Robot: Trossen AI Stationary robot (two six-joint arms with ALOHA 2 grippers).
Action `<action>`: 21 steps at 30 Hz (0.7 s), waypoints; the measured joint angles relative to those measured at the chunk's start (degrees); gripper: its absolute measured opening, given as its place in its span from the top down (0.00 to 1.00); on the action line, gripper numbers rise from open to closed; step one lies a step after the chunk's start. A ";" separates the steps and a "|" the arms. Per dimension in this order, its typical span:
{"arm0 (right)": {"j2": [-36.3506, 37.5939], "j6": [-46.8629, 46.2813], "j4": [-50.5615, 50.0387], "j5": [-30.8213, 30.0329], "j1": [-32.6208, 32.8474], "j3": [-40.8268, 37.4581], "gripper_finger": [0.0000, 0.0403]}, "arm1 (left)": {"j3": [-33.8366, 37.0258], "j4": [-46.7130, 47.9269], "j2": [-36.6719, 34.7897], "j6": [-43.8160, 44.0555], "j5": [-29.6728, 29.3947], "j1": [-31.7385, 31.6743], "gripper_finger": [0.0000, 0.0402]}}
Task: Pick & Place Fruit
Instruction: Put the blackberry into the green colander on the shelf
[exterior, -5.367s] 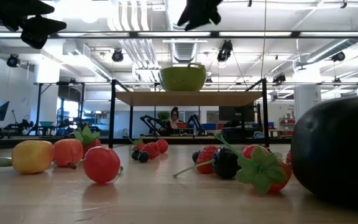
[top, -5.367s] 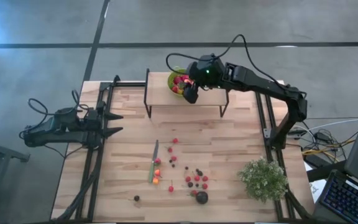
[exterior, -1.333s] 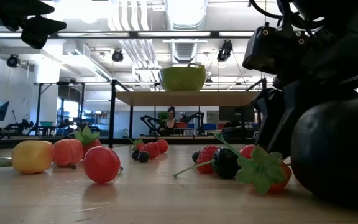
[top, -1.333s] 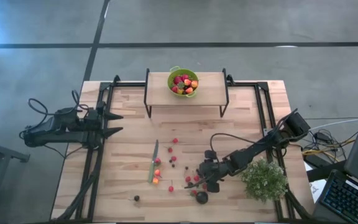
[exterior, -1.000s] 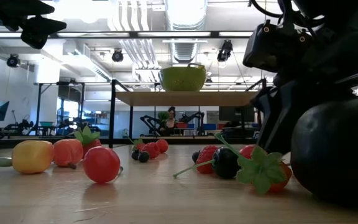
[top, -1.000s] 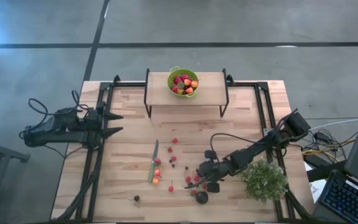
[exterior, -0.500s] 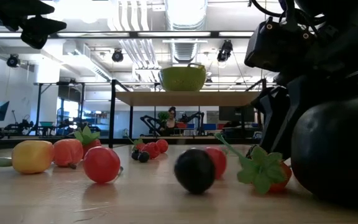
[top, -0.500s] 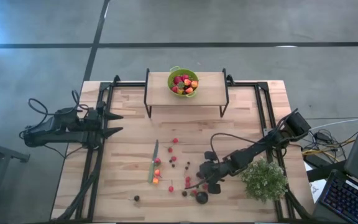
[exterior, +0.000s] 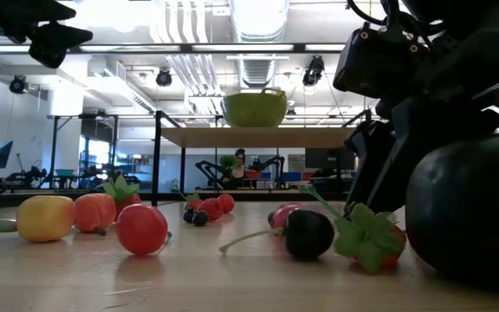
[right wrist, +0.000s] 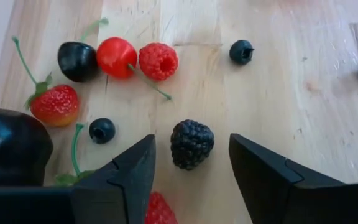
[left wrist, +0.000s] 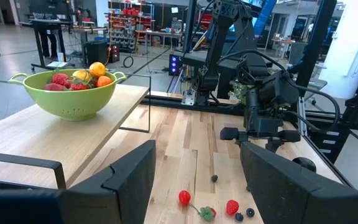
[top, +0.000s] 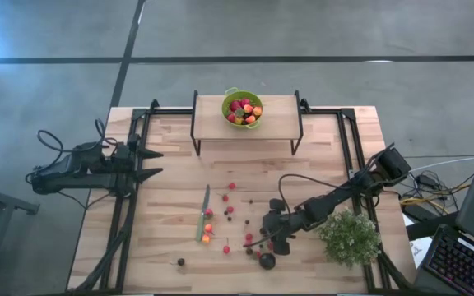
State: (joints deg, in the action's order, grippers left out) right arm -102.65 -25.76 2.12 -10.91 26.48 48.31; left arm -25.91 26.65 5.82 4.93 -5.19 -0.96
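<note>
We've got the right gripper (right wrist: 191, 171) low over the near-right part of the table (top: 319, 164), fingers spread wide with a blackberry (right wrist: 191, 144) sitting on the wood in the gap, touching neither finger. Around it in the wrist view we count two blueberries (right wrist: 102, 130), two raspberries (right wrist: 159, 61), one red cherry (right wrist: 116, 56) with its stem trailing toward the blackberry, one black cherry (right wrist: 78, 61), one strawberry (right wrist: 54, 104) with its leafy cap pointing away from the claw, and the big dark round fruit (right wrist: 11, 152) right beside the finger. So it's tight on that side, with bare wood on the other. From above, more loose pieces are scattered to the left toward the green-handled knife (top: 202, 215), whose long axis runs near to far. The plant (top: 350, 237) crowds the arm's right side. The green bowl (top: 243, 108) on the far shelf already holds fruit. The left gripper (top: 144, 163) waits open, parked at the left edge.
</note>
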 joint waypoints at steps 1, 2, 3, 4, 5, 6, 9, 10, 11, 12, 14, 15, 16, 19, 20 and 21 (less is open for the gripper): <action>0.00 -0.13 0.03 -0.02 0.00 0.00 0.50 | 0.01 0.01 0.01 0.00 0.01 -0.01 0.40; 0.00 -0.19 0.03 -0.04 0.00 0.00 0.51 | 0.01 0.01 -0.01 0.00 0.00 -0.01 0.40; -0.03 -0.20 0.07 -0.11 0.00 0.00 0.51 | 0.01 -0.01 0.01 0.00 0.01 0.01 0.40; -0.38 -0.20 0.37 -0.18 0.00 0.00 0.52 | 0.00 -0.01 -0.01 0.00 0.02 -0.01 0.40; -0.64 -0.20 0.64 -0.18 0.00 0.02 0.53 | 0.01 -0.02 -0.01 0.00 0.01 0.01 0.40; -1.04 -0.20 0.40 -0.18 0.00 0.02 0.53 | 0.00 0.01 0.01 0.00 0.00 -0.01 0.40; -2.46 -0.20 1.16 -0.23 0.00 0.05 0.55 | 0.00 0.00 -0.01 0.00 0.02 0.00 0.40; -2.82 -0.20 1.42 -0.34 0.00 0.14 0.56 | 0.00 0.01 0.01 0.00 0.00 -0.01 0.40; -3.07 -0.21 1.71 -0.40 0.00 0.17 0.57 | 0.00 -0.01 -0.01 0.00 0.00 0.01 0.40; -3.23 -0.25 1.94 -0.40 0.00 0.20 0.58 | 0.02 0.01 0.00 0.00 0.00 0.01 0.40; -3.39 -0.48 2.39 -0.37 0.00 0.20 0.59 | 0.00 0.00 0.01 0.00 0.00 0.00 0.40; -3.39 -0.48 2.39 -0.29 0.00 0.24 0.59 | 0.00 0.00 0.00 0.00 0.01 0.00 0.40; -3.39 -0.47 2.33 -0.23 0.00 0.35 0.60 | 0.00 0.00 -0.01 0.00 0.02 0.01 0.40; -3.53 0.27 1.61 -0.03 -0.02 1.15 0.62 | 0.00 0.01 0.01 0.00 0.02 0.01 0.40; -3.58 0.57 1.47 0.07 -0.03 1.37 0.63 | 0.00 0.01 -0.01 0.00 0.00 0.01 0.40; -3.61 0.68 1.24 0.14 -0.04 1.61 0.64 | 0.00 0.00 -0.01 0.00 0.00 0.01 0.40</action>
State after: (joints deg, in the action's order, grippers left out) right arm -106.26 -25.08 3.36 -10.77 26.44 49.92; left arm -25.91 26.65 5.81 4.93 -5.19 -0.96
